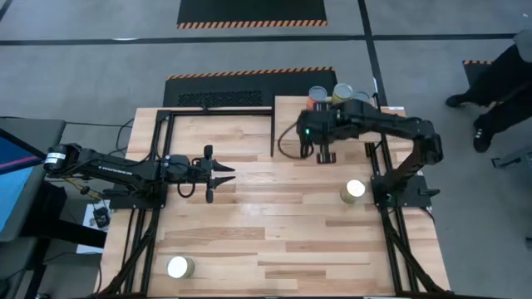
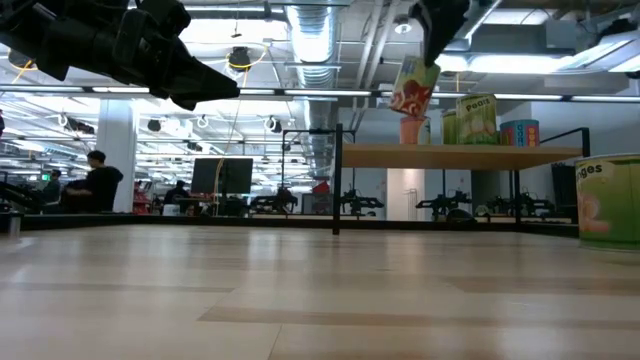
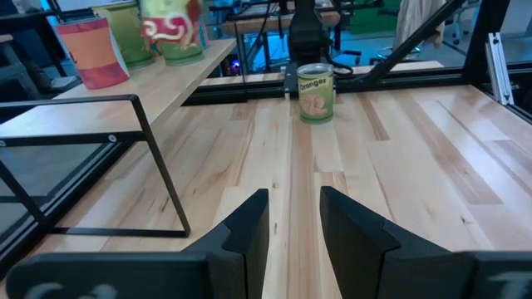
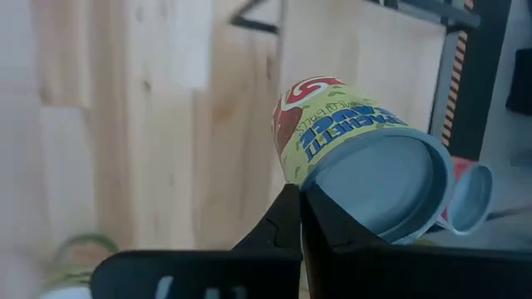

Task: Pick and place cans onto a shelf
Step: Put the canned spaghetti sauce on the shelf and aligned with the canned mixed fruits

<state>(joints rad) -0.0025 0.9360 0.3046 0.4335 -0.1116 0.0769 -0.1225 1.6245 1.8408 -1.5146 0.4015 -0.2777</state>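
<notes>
My right gripper (image 4: 301, 208) is shut on a can with a yellow-green and red label (image 2: 415, 90), held above the left end of the light-wood shelf (image 2: 460, 155). On the shelf stand a red-orange can (image 2: 410, 130), a green-yellow can (image 2: 477, 118) and a blue can (image 2: 520, 130). An "Oranges" can (image 3: 315, 93) stands upright on the table near the right arm's base (image 1: 353, 189). Another can (image 1: 179, 267) stands near the front left. My left gripper (image 1: 229, 174) hovers open over the table's left half, with nothing between its fingers. My right gripper pinches the rim of the can's silver end (image 4: 320, 199) between its two fingers. The fingers come from above, slanting down. The can hangs tilted below them, lifted clear of the shelf, just over the red-orange can.
Black metal frame rails (image 1: 391, 241) run along both sides of the table. A person stands beyond the table's far right corner (image 1: 499, 83). The middle of the plank tabletop (image 1: 274, 224) is bare.
</notes>
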